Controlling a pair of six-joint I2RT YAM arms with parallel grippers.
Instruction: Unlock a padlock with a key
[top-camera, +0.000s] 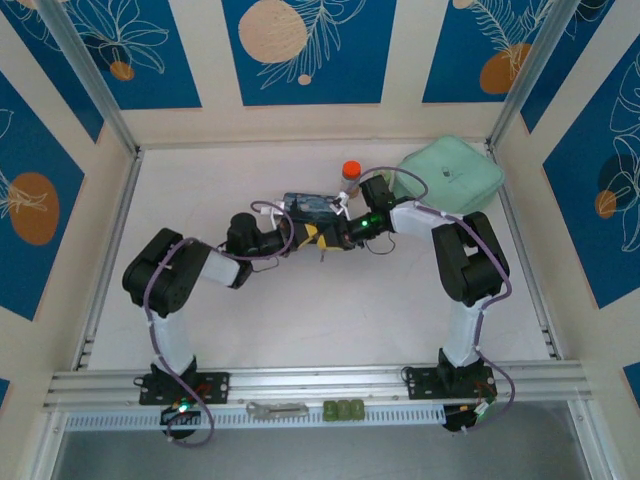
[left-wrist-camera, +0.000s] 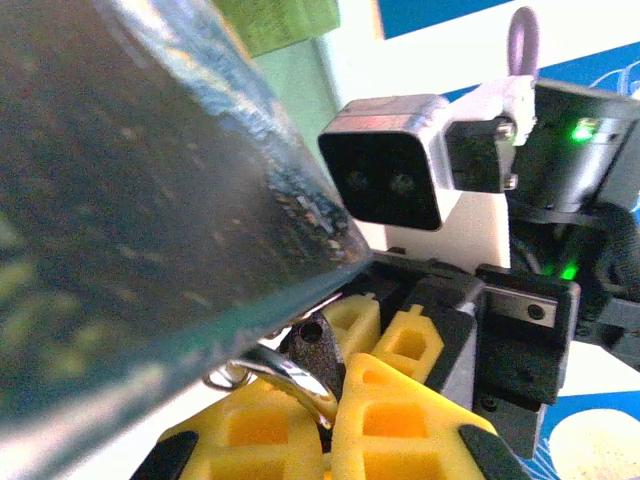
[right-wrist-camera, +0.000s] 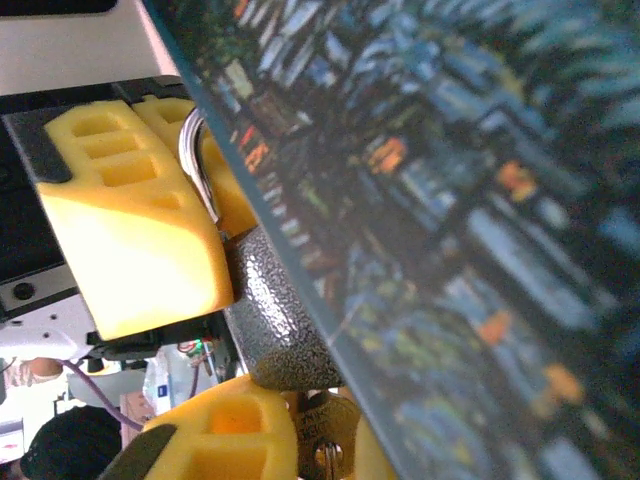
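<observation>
The top external camera looks steeply down from above and behind the arm bases (top-camera: 178, 385) onto the whole table (top-camera: 300, 320). The two wrist cameras face each other at very close range, sharing the padlock (left-wrist-camera: 318, 352) and painted box (left-wrist-camera: 130, 200).

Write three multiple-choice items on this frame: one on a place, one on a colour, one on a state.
1. Where does the wrench lie?
A) on the front rail
B) on the box
C) beside the pouch

2. What colour is the cap of the bottle?
A) green
B) orange
C) blue

3. How is the left hand?
A) open, clear of everything
B) shut on the bottle
C) shut on the padlock by its shackle

Answers:
1 A, the top view shows it lying on the rail at the near edge.
2 B, the cap is bright orange in the top view.
3 C, its yellow fingers pinch the silvery shackle in the right wrist view.
</observation>
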